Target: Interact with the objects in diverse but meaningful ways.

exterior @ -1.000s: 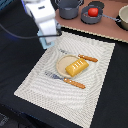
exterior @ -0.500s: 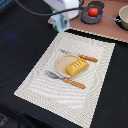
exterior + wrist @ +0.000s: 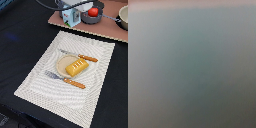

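- The dark tabletop fills most of the exterior view.
- A pale striped placemat lies on it at a slant, near the middle.
- A pinkish-brown board lies along the far edge, just beyond the placemat's far corner.
- The end effector hangs at the top of the exterior view, over the near end of that board; its fingers are blurred and partly cut off by the frame, but they are spread, not pressed together. The wrist view shows only a grey-green blur.
- A round cream plate sits in the middle of the placemat.
- A grey pot stands on the board, just beside the end effector, with a second pot at the exterior view's right edge.
- The yellow ridged bread block lies on the plate.
- A knife lies on the plate's far side and a fork on its near side, both with orange-brown handles.
- The red tomato sits in the nearer pot.
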Robot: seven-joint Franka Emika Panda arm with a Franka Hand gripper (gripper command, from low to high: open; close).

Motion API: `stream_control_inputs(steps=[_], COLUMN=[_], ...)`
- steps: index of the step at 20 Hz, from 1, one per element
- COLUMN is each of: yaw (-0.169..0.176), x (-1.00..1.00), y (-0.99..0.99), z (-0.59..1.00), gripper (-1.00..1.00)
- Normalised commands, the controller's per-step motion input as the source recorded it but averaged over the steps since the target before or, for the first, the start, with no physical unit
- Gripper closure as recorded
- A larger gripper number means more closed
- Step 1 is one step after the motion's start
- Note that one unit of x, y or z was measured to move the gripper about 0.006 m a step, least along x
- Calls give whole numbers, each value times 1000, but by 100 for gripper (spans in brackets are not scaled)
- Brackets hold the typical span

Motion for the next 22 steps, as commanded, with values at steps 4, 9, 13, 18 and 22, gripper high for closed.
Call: stream_control_inputs(steps=[4,9,13,18,22], yaw=[-3,0,-10,-28,-8], x=[756,609,445,331,-45], y=[389,323,211,147,6], z=[-262,-373,-363,-318,-96], gripper=[100,100,100,100,100])
